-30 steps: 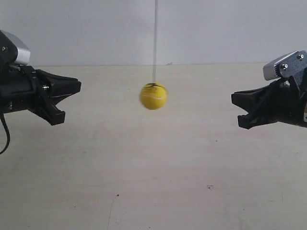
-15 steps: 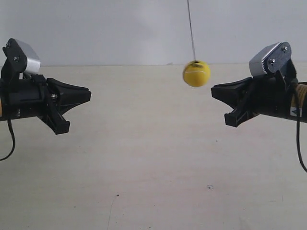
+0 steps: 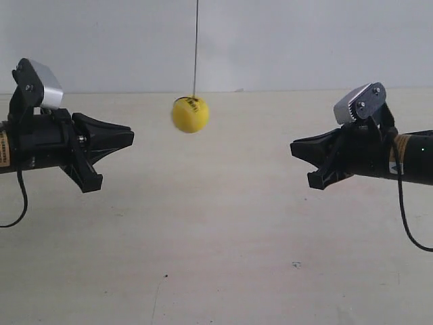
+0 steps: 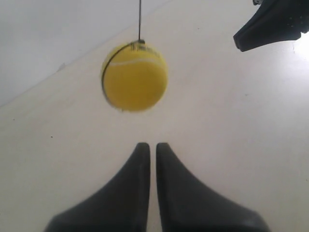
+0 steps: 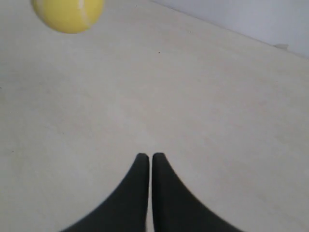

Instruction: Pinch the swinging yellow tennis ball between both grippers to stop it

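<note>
Ball on a string, 2 grippers in wait: the yellow tennis ball [image 3: 189, 114] hangs from a thin dark string [image 3: 195, 47] above the pale table [image 3: 216, 257] and touches neither arm. It sits near the left gripper [image 3: 128, 139], a little higher than that tip, and well apart from the right gripper [image 3: 295, 146] across the table. Both grippers have their jaws drawn in until only a thin slit shows, and they hold nothing. The ball's edge is smeared in the left wrist view, so we judge it to be in motion.

We read the step in hand as lining up for the pinch. To do it well, we would keep both pairs of jaws drawn in, so each tip works as 1 blunt nose. We would raise the 2 tips to the height of the ball's middle and aim them along 1 line through its centre. We would meet the ball where the string hangs plumb, though the string's anchor is out of frame. Both tips should arrive together, because 1 early touch would likely knock the ball aside. An off-centre squeeze could let the round ball slip out above or below.
</note>
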You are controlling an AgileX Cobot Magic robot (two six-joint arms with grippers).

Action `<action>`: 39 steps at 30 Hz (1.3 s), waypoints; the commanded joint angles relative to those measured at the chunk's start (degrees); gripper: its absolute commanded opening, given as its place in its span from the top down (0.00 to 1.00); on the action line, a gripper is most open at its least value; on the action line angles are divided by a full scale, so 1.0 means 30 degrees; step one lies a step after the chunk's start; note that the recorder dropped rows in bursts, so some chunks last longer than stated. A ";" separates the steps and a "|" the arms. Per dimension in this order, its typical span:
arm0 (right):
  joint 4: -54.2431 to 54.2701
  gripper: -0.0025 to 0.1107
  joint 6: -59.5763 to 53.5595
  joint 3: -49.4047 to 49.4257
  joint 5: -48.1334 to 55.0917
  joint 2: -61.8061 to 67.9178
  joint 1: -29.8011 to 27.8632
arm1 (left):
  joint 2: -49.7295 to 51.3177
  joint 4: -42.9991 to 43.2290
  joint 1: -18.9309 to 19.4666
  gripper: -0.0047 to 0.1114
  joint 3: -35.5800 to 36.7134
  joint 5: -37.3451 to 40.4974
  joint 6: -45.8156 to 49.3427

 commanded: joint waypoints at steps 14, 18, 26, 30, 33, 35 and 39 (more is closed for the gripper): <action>-0.0332 0.98 0.0195 -0.0828 -0.2041 0.0020 0.1078 | 0.1721 0.0833 0.0037 0.92 -0.1081 -0.1731 -0.0233; -0.0287 0.98 0.0159 -0.0828 -0.2041 0.0020 0.1142 | 0.1721 0.1006 -0.0039 0.92 -0.1081 -0.2028 -0.0280; -0.0101 0.98 -0.0135 -0.0828 -0.2041 0.0020 0.1142 | 0.1721 0.1006 -0.0039 0.92 -0.1081 -0.2024 -0.0232; -0.0142 0.98 0.0002 -0.1013 -0.2004 0.0020 0.1176 | 0.1721 0.1006 -0.0039 0.92 -0.1081 -0.2024 -0.0232; -0.0142 0.98 -0.0196 -0.1013 -0.2040 0.0020 0.1172 | 0.1721 0.1006 -0.0039 0.92 -0.1081 -0.2024 -0.0232; 0.0012 0.98 -0.0284 -0.1013 -0.2040 0.0020 0.1172 | 0.1721 0.1006 -0.0039 0.92 -0.1081 -0.2125 -0.0228; -0.0254 0.98 0.0164 -0.1286 -0.2078 0.0020 0.1172 | 0.1721 0.1626 -0.0039 0.92 -0.1097 -0.3288 -0.0554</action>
